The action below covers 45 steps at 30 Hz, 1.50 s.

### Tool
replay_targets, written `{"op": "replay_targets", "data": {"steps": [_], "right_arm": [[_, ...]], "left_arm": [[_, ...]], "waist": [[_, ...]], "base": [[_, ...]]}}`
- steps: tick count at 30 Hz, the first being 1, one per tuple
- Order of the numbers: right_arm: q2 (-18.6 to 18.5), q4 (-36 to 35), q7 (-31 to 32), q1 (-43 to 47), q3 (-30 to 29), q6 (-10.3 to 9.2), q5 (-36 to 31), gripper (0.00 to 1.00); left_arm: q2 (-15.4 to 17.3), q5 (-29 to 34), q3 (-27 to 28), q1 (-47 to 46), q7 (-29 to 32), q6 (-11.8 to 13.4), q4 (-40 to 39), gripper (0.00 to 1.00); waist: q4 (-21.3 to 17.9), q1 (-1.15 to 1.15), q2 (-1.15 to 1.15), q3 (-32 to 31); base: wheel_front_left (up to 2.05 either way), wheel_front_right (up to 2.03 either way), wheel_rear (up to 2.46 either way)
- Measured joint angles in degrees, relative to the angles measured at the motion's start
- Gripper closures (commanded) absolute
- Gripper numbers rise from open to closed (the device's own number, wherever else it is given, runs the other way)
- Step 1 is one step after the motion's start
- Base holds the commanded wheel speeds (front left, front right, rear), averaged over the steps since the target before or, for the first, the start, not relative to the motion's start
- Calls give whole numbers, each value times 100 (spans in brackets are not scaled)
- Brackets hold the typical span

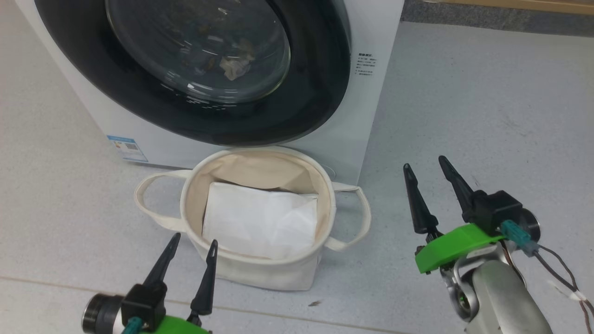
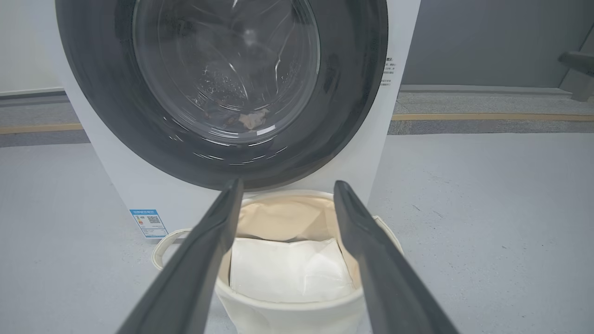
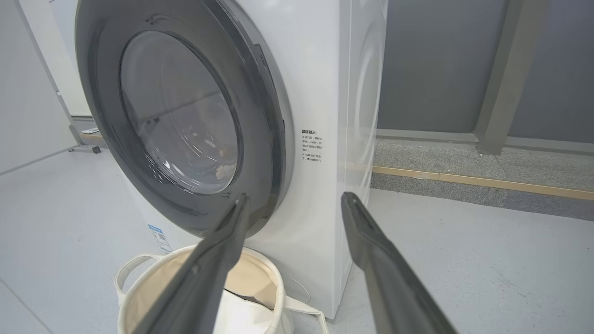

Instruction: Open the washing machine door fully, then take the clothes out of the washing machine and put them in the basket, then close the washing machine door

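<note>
A: Pale grey floor [image 1: 464, 116], with a darker strip along the far wall. Tools first: our left gripper [image 1: 196, 238] hangs nearest us. Its fingers are spread wide and hold nothing, tips just short of the basket [image 1: 260, 273].

B: Our right gripper [image 1: 424, 162] is likewise wide and empty, over bare floor to the right of the basket.

A: The basket stands just in front of the washing machine [image 1: 371, 116], under the door. We judge this keeps the drop short. A flat white sheet [image 1: 260, 218] lies inside it.

B: The washing machine door [image 1: 315, 93] looks shut flush. The clothes [image 1: 234, 67] show dimly through the glass, low in the drum.

A: Opening not yet begun. We cannot tell which side the latch is on, though the right gripper sits nearer the door's right edge.
</note>
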Motion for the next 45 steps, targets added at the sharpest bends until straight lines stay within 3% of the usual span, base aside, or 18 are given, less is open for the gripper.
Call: {"op": "replay_targets", "data": {"steps": [8, 15, 23, 24, 25, 31, 34, 41, 45], "right_arm": [[-4, 64, -75, -85, 34, 0, -193, 0], [-7, 211, -63, -83, 40, 0, 516, 0], [-12, 300, -58, -101, 33, 0, 675, 2], [-13, 303, -62, -109, 32, 0, 712, 91], [-13, 302, -68, -122, 31, 0, 744, 100], [-15, 253, -129, -204, 24, 0, 961, 100], [-19, 252, -134, -204, 52, 0, 1724, 100], [-30, 690, 142, -644, -5, 0, 4946, 100], [-43, 979, 578, -1331, -25, 0, 6255, 100]], "left_arm": [[-16, 19, -8, -10, -49, -2, -74, 0], [-14, -80, -2, -10, -49, -9, -71, 0], [-10, -80, -18, -19, -49, -9, -67, 0], [-9, -80, -20, -23, -49, -9, -67, 0], [-9, -80, -23, -29, -49, -9, -67, 0], [-5, -80, -42, -105, -49, -4, -66, 0], [-3, -80, -58, -106, -49, -2, -66, 0], [-1, -80, -116, -192, -49, 9, -68, 0], [0, -79, -171, -286, -49, 33, -69, 0]], "waist": [[-7, 0, 0, 15], [-14, 0, 0, 23], [-12, 0, 0, 115], [-10, 0, 0, 130], [-8, 0, 0, 145], [9, 0, 0, 223], [19, 0, 0, 265], [33, 0, 0, 423], [25, 0, 0, 601]], "base": [[0, 0, 0], [0, 0, 0], [0, 0, 0], [0, 0, 0], [0, 0, 0], [0, 0, 0], [0, 0, 0], [0, 0, 0], [0, 0, 0]]}}
